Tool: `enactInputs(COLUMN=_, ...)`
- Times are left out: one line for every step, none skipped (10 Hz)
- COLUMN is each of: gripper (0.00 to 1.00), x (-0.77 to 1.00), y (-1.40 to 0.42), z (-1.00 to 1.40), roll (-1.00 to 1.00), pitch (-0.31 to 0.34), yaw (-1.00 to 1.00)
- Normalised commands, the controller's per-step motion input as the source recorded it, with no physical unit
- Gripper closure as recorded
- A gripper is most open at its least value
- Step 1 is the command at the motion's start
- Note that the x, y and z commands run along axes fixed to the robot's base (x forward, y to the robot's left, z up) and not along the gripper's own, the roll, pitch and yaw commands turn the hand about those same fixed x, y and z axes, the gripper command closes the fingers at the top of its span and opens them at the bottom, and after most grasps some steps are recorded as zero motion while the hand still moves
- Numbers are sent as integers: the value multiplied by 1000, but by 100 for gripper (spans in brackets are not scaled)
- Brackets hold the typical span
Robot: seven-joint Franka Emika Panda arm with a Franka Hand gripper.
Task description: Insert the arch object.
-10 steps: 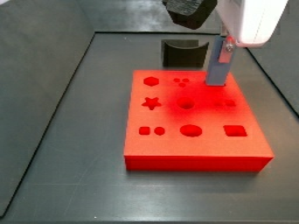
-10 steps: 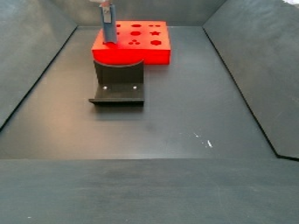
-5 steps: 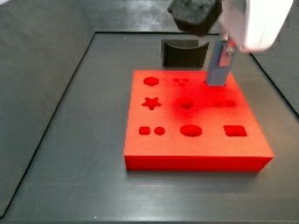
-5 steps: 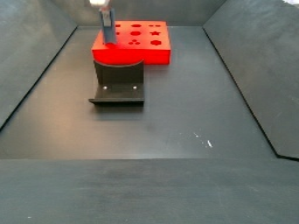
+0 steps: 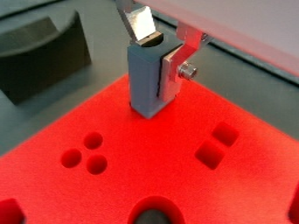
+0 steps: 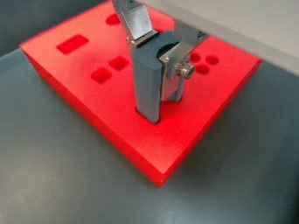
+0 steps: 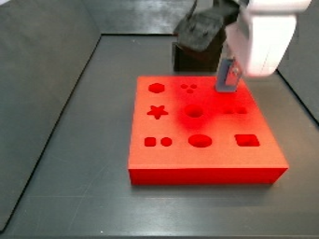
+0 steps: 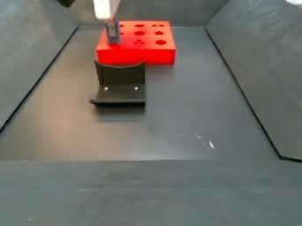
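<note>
While the gripper (image 5: pixel 156 54), upper centre, clasps the grey-blue arch block (image 5: pixel 149 80), keep it upright over the red foam shape board (image 5: pixel 176 175) and press down gently.

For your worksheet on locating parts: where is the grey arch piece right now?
The arch piece is clamped upright in the tool, its lower end at the red block, near the block's edge facing the fixture.

We see a dark grey worktop (image 8: pixel 177 115) with raised dark walls around it in both side views. Two things lie directly on it: a red block (image 7: pixel 200 131) with shaped cut-outs in its top face, and the fixture (image 8: pixel 119 85), just beside the block's edge. The gripper (image 7: pixel 228 75) hangs above the block's far side, its fingers (image 5: pixel 142 24) clamped on a grey-blue piece (image 5: pixel 152 77).
</note>
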Motion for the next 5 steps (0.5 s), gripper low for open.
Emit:
enactInputs(gripper=100, x=469, y=-154, z=-763, roll=147, pitch=0, yaw=-177)
enactInputs(gripper=100, x=477, y=-151, z=-697, roll=130, pitch=0, yaw=-163)
enactInputs(gripper=100, x=243, y=-100, z=-591, roll=126, pitch=-3, yaw=-163)
enactInputs(gripper=100, x=0, y=0, z=-49, roll=0, pitch=0, yaw=0)
enactInputs(gripper=100, x=0, y=0, z=0, roll=0, pitch=0, yaw=0)
